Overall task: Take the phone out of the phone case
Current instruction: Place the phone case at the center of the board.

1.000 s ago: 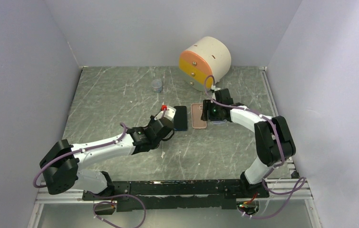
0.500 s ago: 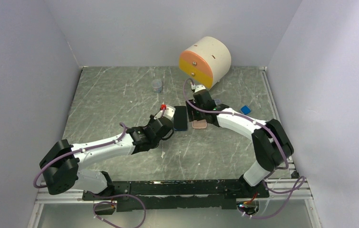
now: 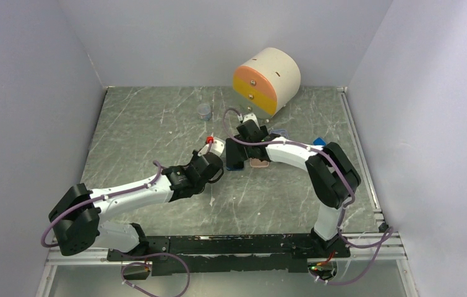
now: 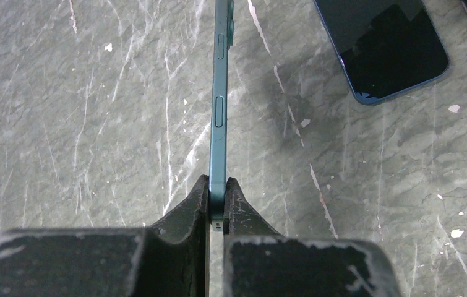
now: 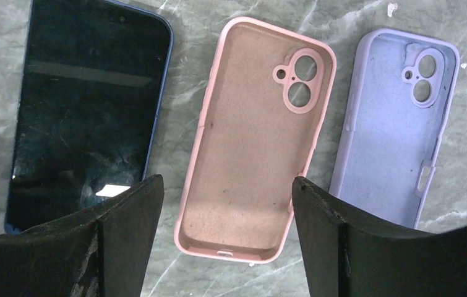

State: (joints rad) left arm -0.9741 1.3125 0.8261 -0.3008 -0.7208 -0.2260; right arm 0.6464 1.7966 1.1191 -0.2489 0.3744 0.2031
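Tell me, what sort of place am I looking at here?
Probably a robot test booth: grey walls box in a marbled table, two white arms are bolted to a rail at its near edge, and props lie out: a phone, an empty pink case and a lilac case.

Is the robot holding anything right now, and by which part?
The left end effector pinches a teal phone by one end, across its flat faces. The right end effector hangs open above an empty pink case, holding nothing.
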